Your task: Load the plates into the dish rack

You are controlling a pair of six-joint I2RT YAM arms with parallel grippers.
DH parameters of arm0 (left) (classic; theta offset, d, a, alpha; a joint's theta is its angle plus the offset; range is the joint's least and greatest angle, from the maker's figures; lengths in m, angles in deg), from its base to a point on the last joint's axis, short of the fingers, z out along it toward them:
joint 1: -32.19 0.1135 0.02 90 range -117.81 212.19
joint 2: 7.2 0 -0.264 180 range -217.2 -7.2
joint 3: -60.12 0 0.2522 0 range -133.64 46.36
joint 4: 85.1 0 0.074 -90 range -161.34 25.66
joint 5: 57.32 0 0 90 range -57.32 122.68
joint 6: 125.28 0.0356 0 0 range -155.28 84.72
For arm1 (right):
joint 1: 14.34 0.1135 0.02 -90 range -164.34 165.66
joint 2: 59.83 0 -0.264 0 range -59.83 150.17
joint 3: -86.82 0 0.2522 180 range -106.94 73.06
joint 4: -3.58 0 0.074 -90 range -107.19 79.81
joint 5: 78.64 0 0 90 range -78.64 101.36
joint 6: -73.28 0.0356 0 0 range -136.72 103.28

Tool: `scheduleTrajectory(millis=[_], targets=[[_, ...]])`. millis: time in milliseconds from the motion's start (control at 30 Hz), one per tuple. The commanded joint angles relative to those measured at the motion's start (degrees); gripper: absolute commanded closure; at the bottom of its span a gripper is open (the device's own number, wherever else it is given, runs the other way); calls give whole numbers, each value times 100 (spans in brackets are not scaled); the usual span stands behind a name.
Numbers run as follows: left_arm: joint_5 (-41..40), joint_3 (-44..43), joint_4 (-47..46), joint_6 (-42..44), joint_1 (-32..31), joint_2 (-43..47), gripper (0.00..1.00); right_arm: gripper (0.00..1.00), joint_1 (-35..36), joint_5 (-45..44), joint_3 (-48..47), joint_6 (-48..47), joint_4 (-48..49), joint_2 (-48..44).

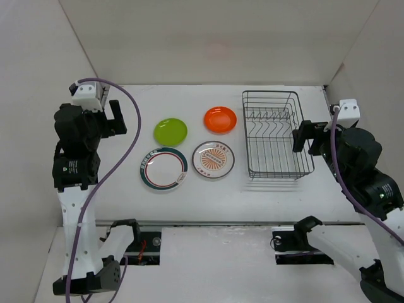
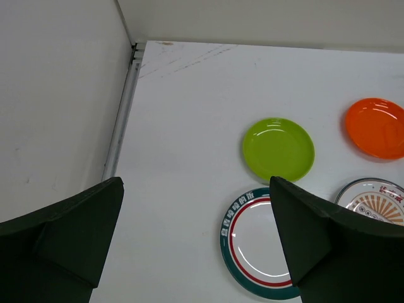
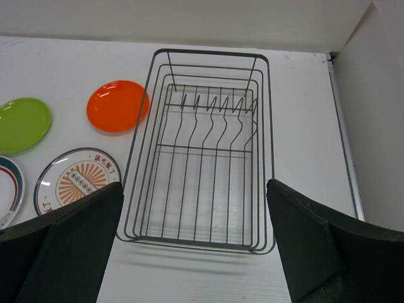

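Observation:
Four plates lie flat on the white table, left of the black wire dish rack (image 1: 271, 92), which holds nothing. They are the lime green plate (image 1: 170, 130), the orange plate (image 1: 219, 119), the white plate with a green-red rim ring (image 1: 163, 168) and the white plate with an orange centre pattern (image 1: 213, 159). My left gripper (image 1: 117, 120) is open and empty, raised to the left of the plates. In the left wrist view (image 2: 196, 183) it hangs over bare table beside the ring plate (image 2: 259, 243). My right gripper (image 1: 305, 139) is open and empty at the rack's right side, above the rack (image 3: 208, 53).
White enclosure walls stand at the left (image 1: 38, 57), back and right. A purple cable (image 1: 129, 136) loops from the left arm. The arm bases and a mounting rail (image 1: 214, 224) run along the near edge.

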Motion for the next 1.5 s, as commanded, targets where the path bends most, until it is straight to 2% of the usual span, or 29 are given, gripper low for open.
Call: scheduleTrajectory(millis=[0, 100, 167, 233, 333, 400, 433, 500, 533, 633, 700, 767, 1033, 1167, 1233, 1267, 1333, 1467], targets=[[-124, 139, -337, -95, 15, 81, 0, 1, -23, 35, 14, 43, 395, -92], [-274, 429, -802, -262, 15, -138, 0, 1, -23, 402, 277, 43, 719, -163], [-194, 781, -1153, -262, 15, -723, 0, 1, -23, 982, 879, -97, 1525, -398], [532, 852, -1628, 86, 85, -1313, 0, 1, -23, 1902, 1278, -98, 2097, -400], [1544, 642, -2024, 291, 269, -2570, 0, 1, -23, 2600, 1648, -27, 2661, -155], [1983, 46, -2025, 362, 419, -3568, 0, 1, -23, 2777, 1858, 130, 2969, 38], [2481, -200, -1929, 362, 472, -3897, 0, 1, 55, 2848, 1929, 131, 3065, 40], [2889, -912, -1875, 414, 560, -4521, 1, 1, 135, 2901, 2052, 200, 3224, 110], [3134, -1141, -1693, 414, 612, -5099, 4, 1, 231, 2901, 2053, 201, 3294, 240], [3373, -1993, -1420, 405, 613, -6119, 6, 1, 434, 2708, 2053, 254, 3295, 373], [3908, -2537, -963, 406, 613, -6553, 11, 1, 548, 2595, 2053, 254, 3295, 374], [4190, -2733, -734, 406, 613, -6992, 14, 1, 548, 2532, 2053, 254, 3295, 435], [4103, -2031, -917, 423, 200, -7056, 20, 1, 653, 2549, 2264, 368, 3559, 856], [3972, -1610, -1057, 493, 147, -7056, 28, 1, 654, 2602, 2264, 368, 3664, 1033], [3972, -1548, -1058, 493, 147, -7125, 39, 1, 654, 2602, 2211, 368, 3664, 1094], [3902, -1547, -1058, 493, 147, -7126, 41, 1, 654, 2602, 2211, 368, 3664, 1094], [3849, -1547, -997, 493, 147, -7266, 41, 1, 654, 2602, 2158, 368, 3717, 1155], [3735, -1494, -997, 441, 147, -7267, 49, 1, 654, 2602, 2106, 368, 3717, 1156]])
